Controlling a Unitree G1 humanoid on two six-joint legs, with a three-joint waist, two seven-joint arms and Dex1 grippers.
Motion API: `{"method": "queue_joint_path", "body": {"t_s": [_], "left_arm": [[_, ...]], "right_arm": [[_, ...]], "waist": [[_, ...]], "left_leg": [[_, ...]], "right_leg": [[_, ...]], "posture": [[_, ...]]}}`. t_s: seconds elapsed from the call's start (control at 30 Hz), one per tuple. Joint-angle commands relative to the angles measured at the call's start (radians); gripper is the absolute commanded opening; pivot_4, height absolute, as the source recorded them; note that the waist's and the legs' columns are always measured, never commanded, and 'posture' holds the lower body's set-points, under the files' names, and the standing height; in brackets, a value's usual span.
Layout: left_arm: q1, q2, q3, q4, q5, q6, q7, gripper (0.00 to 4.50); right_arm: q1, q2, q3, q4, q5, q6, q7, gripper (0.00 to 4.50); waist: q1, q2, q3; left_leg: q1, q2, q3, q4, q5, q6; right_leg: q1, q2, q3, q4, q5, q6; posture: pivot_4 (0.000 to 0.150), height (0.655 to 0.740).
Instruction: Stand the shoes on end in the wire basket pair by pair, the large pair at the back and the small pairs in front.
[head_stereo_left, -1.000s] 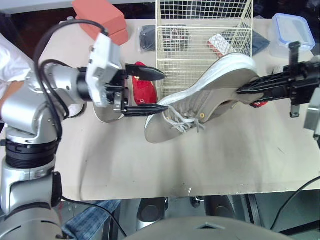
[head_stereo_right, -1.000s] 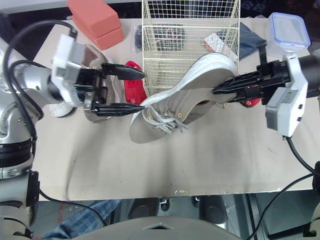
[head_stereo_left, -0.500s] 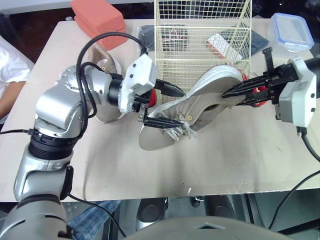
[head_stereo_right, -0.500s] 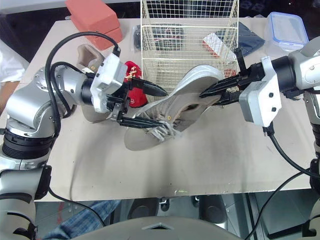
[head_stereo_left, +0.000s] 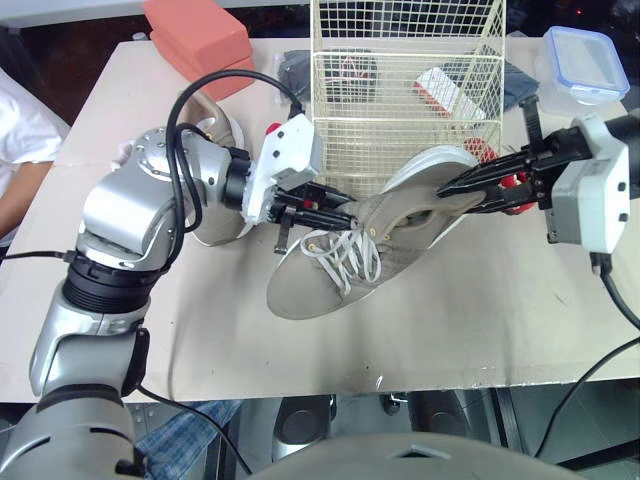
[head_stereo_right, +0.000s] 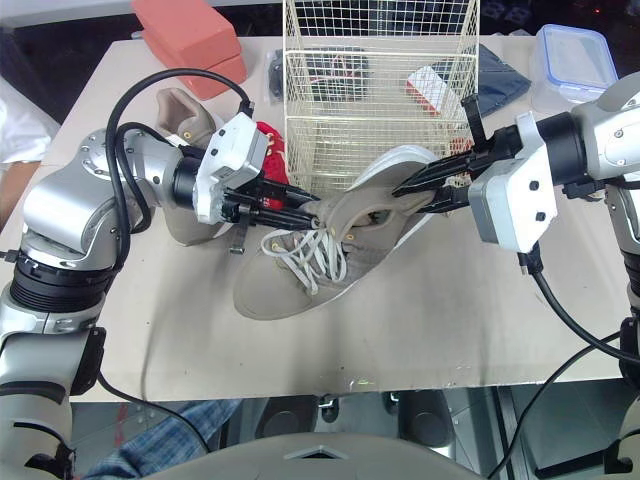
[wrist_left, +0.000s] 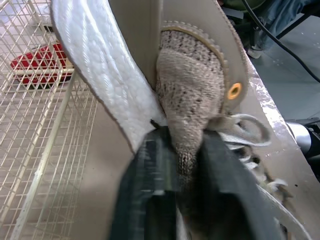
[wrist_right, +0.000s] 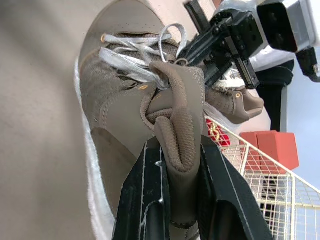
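The large tan shoe (head_stereo_left: 340, 265) is slung between both arms just in front of the wire basket (head_stereo_left: 400, 150). Its heel is lifted toward the basket's front wall and its toe is down at the table (head_stereo_left: 480, 320), though I can't tell whether it touches. The left gripper (head_stereo_left: 340, 203) is closed on the knit tongue (wrist_left: 187, 100), and the right gripper (head_stereo_left: 447, 188) is pinched onto the padded heel collar (wrist_right: 177, 135), so the shoe is held at two points along its opening. I'd say this is the first step, with the big pair going in at the back, because the basket looks empty. The shoe's mate (head_stereo_right: 185, 110) lies on the table behind the left arm, next to a small red shoe (head_stereo_right: 265, 135). Next, the shoe needs raising until it clears the basket's top rim. Then it must be tipped on end and lowered against the far wall. One gripper will probably have to let go so the other can swing it upright, and the loose laces could catch on the wire.
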Motion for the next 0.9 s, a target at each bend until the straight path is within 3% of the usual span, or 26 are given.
{"method": "queue_joint_path", "body": {"t_s": [0.03,0.17,0.2,0.27,0.5,0.7,0.9], "left_arm": [[-0.014,-0.019,0.020,-0.017,-0.020,-0.008,-0.017,0.07],[-0.014,-0.055,0.038,-0.019,-0.029,-0.013,0.014,0.07],[-0.012,-0.067,0.046,-0.020,-0.032,-0.015,0.024,0.07],[-0.004,-0.085,0.062,-0.026,-0.037,-0.017,0.045,0.07],[0.073,-0.124,0.143,-0.081,-0.070,0.000,0.143,0.07],[0.098,-0.205,0.175,-0.121,-0.106,0.004,0.241,0.07],[0.134,-0.350,0.183,-0.167,-0.090,-0.078,0.381,0.07]], "right_arm": [[0.001,-0.017,-0.077,-0.052,0.044,0.061,-0.053,0.00],[0.033,-0.031,-0.114,-0.079,0.078,0.159,-0.085,0.00],[0.044,-0.037,-0.126,-0.083,0.084,0.179,-0.089,0.73],[0.066,-0.051,-0.152,-0.087,0.092,0.207,-0.094,1.21],[0.223,-0.147,-0.293,-0.119,0.127,0.322,-0.115,4.34],[0.432,-0.216,-0.499,-0.196,0.269,0.635,-0.205,4.43],[0.571,-0.097,-0.662,-0.379,0.636,1.022,-0.589,4.43]], "waist": [[0.000,0.000,0.000],[0.001,0.000,0.000],[0.001,0.000,0.000],[0.001,0.000,0.000],[0.001,0.000,0.000],[0.005,-0.001,0.000],[0.001,-0.001,0.000]], "left_leg": [[0.000,0.000,0.000,0.000,0.000,0.000],[0.000,0.000,0.000,0.000,0.000,0.000],[0.000,0.000,0.000,0.000,0.000,0.000],[0.000,0.000,0.000,0.000,0.000,0.000],[0.000,0.000,0.000,0.000,0.000,0.000],[0.000,0.000,-0.001,0.000,0.000,0.000],[0.001,0.000,-0.001,0.000,0.000,0.000]], "right_leg": [[0.000,0.000,0.000,0.000,0.000,0.000],[0.000,0.000,0.000,0.000,0.000,0.000],[0.000,0.000,0.000,0.000,0.000,0.000],[0.000,0.000,0.000,0.000,0.000,0.000],[0.000,-0.001,0.000,0.000,0.000,0.000],[0.002,-0.002,-0.001,0.000,0.000,0.000],[0.002,-0.003,0.000,0.000,0.000,0.000]], "posture": [[0.150,0.6860],[0.150,0.6860],[0.150,0.6860],[0.150,0.6860],[0.150,0.6860],[0.150,0.6860],[0.150,0.6860]]}}
